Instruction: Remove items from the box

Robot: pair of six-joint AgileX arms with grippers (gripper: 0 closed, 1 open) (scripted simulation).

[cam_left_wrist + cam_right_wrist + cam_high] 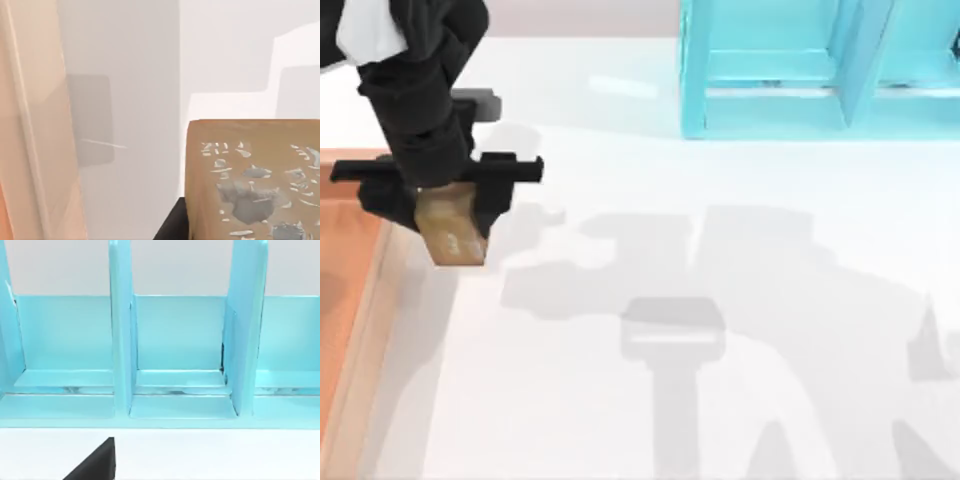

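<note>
While your left gripper [455, 215] is clamped on the tan-gold block [453, 228] at about nine o'clock in the top view, the block hangs just past the box [360, 330], off its pale rim and above the white table [720, 400]. From the left wrist view you see the block [252, 180] close up with its pale mark, the box rim [30, 125] running alongside it, and bare table beneath. So judge the first item as lifted out and carried clear of the box, but not yet set down; releasing it on the table is what remains for this one. The copper-brown cup cannot be placed from these views, so count it as still to do. Your right arm sits parked facing the turquoise shelf unit [175, 340] near one o'clock; whether its claw is wide or narrow cannot be told.
</note>
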